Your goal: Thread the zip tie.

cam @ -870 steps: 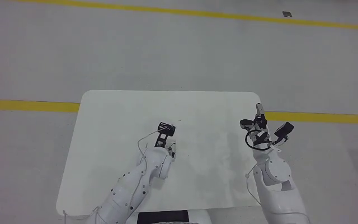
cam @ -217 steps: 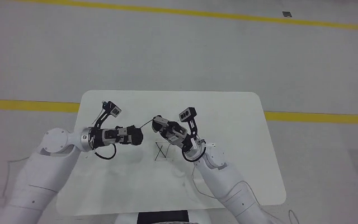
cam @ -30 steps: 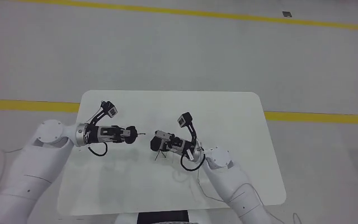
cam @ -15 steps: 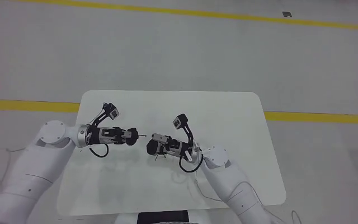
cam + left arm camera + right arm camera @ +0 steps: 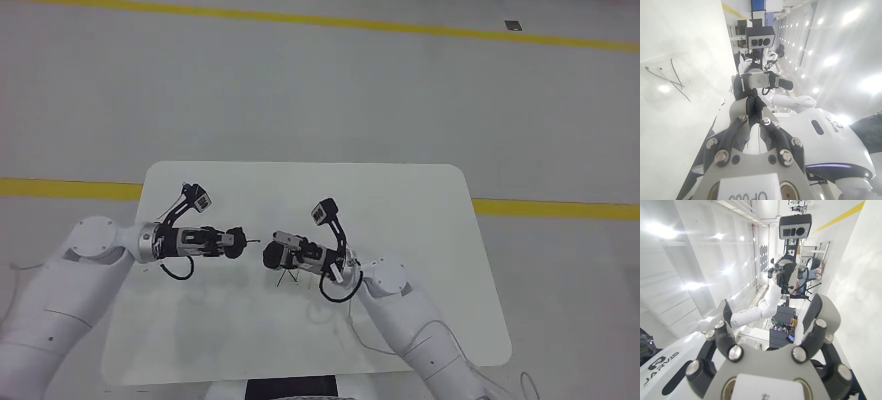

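My left gripper (image 5: 240,241) (image 5: 754,106) hovers over the white table's (image 5: 400,200) left half, shut on a thin black zip tie (image 5: 254,240) (image 5: 754,93). A short end of the tie pokes out toward the other arm. My right gripper (image 5: 270,252) (image 5: 770,309) faces it from a short gap away, open with nothing between its fingers (image 5: 727,313). In the right wrist view the left gripper (image 5: 786,279) appears farther off, between the open fingers. How the rest of the held tie runs is hard to tell.
A few loose black zip ties (image 5: 290,273) (image 5: 672,79) lie crossed on the table just below the two grippers. Bare table surface spreads to the right and toward the front edge.
My right gripper has crept a little to the left and slightly away from me, closing on the left gripper. The left gripper has stayed almost still with the zip tie.
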Controlling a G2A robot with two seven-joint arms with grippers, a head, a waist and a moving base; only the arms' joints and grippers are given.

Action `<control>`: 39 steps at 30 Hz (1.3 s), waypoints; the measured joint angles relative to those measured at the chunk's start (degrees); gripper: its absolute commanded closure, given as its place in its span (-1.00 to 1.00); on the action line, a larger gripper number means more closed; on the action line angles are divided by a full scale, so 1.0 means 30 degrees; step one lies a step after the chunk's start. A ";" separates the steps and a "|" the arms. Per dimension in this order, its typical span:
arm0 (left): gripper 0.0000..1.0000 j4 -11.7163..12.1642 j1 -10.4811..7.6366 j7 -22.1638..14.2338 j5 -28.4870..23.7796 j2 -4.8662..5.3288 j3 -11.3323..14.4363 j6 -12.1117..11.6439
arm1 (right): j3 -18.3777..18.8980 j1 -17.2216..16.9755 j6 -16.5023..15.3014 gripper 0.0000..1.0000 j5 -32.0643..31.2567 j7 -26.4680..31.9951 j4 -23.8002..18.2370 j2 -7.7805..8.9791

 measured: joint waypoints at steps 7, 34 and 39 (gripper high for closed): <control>1.00 0.0097 0.0097 -0.0471 -0.0634 0.0156 -0.0149 -0.0045 | -0.0135 0.0396 -0.0014 0.06 0.0704 0.0201 0.0725 -0.0059; 1.00 -0.0103 0.0114 -0.0463 -0.0744 0.0211 0.0121 -0.0034 | -0.0885 0.1031 -0.0067 0.64 0.0778 0.1149 0.2112 -0.0632; 1.00 -0.0103 0.0114 -0.0463 -0.0744 0.0211 0.0121 -0.0034 | -0.0826 0.1026 -0.0067 0.68 0.0541 0.0999 0.2201 -0.0712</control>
